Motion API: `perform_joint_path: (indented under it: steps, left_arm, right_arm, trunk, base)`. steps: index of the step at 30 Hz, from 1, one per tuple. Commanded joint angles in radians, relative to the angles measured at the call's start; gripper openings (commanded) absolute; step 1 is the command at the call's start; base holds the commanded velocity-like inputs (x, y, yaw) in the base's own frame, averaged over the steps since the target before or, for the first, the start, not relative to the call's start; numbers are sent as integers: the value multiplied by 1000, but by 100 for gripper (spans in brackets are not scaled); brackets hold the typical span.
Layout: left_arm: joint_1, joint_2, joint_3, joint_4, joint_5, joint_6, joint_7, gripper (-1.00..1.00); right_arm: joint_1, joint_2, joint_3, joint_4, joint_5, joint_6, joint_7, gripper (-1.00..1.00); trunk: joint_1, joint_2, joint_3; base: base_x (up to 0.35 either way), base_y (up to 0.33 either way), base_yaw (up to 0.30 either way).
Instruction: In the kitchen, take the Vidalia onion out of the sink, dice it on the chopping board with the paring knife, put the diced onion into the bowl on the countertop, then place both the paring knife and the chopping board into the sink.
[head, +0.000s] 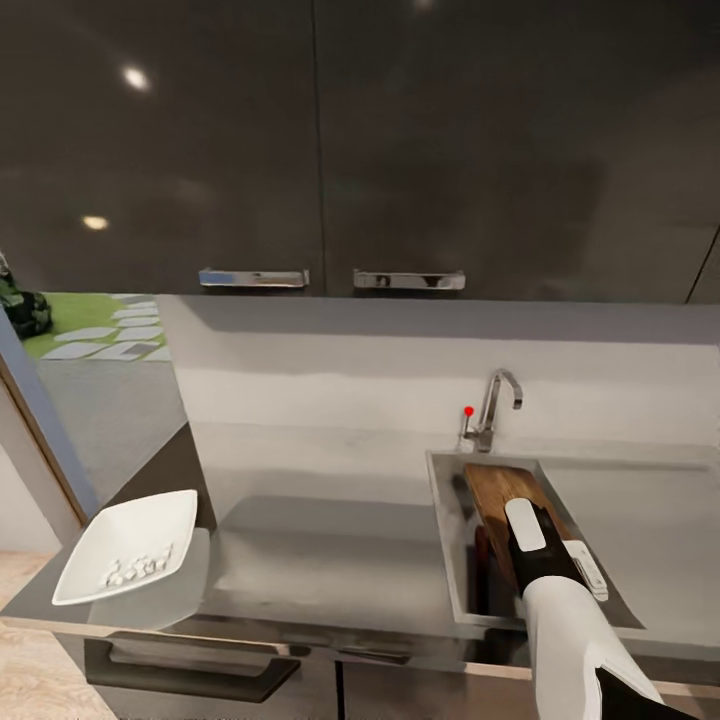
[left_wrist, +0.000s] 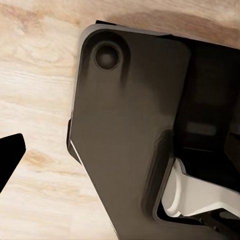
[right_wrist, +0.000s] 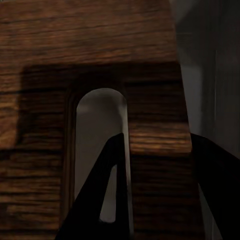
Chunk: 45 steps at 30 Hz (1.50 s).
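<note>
**Board going into the sink, right arm at the basin**

Nearest the head camera, the right arm is reaching from 5 o'clock toward the sink (head: 450, 540), its right gripper (head: 528, 540) sitting over the chopping board (head: 495, 490). In the right wrist view, 2 dark fingers (right_wrist: 107, 200) are straddling the strip of wood (right_wrist: 155, 145) beside the handle slot, 1 poking through the slot, so the gripper appears to be clamping the board there; that grip likely lets the board tilt into the basin rather than lie flat on the rim. A thin red sliver low in the basin at the board's 7 o'clock may be the paring knife (head: 481, 545), though it is too hidden to confirm.

At 9 o'clock on the countertop (head: 320, 540), the bowl (head: 130, 545) is holding the diced onion (head: 140, 568), well clear of the sink.

The left wrist view is showing the robot's dark base (left_wrist: 125, 125) over wooden floor (left_wrist: 35, 100); I cannot tell how the left gripper stands.
</note>
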Motion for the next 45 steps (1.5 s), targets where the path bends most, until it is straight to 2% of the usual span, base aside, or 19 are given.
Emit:
perform_joint_path:
  steps: [1,12,20,45]
  left_arm:
    - [-2,0,-4,5,10,-7,-6,100]
    - [-2,1,-4,5,9,-7,-6,100]
    - [-2,2,-4,5,9,-9,-6,100]
    - [-2,1,-4,5,9,-7,-6,100]
  right_arm:
    - [-1,1,-3,-2,-3,-2,0,-100]
    - [-1,5,0,-2,-4,-2,0,-100]
    - [-1,5,0,1,-4,-2,2,-100]
    - [-1,1,-4,7,-4,-3,2,-100]
  trunk:
    - [1,-2,-3]
    - [1,-2,-4]
    - [1,-2,-6]
    - [1,-2,-43]
  base:
    - [0,-21,0]
    - [22,-2,0]
    - [196,-19,6]
    - [26,-8,67]
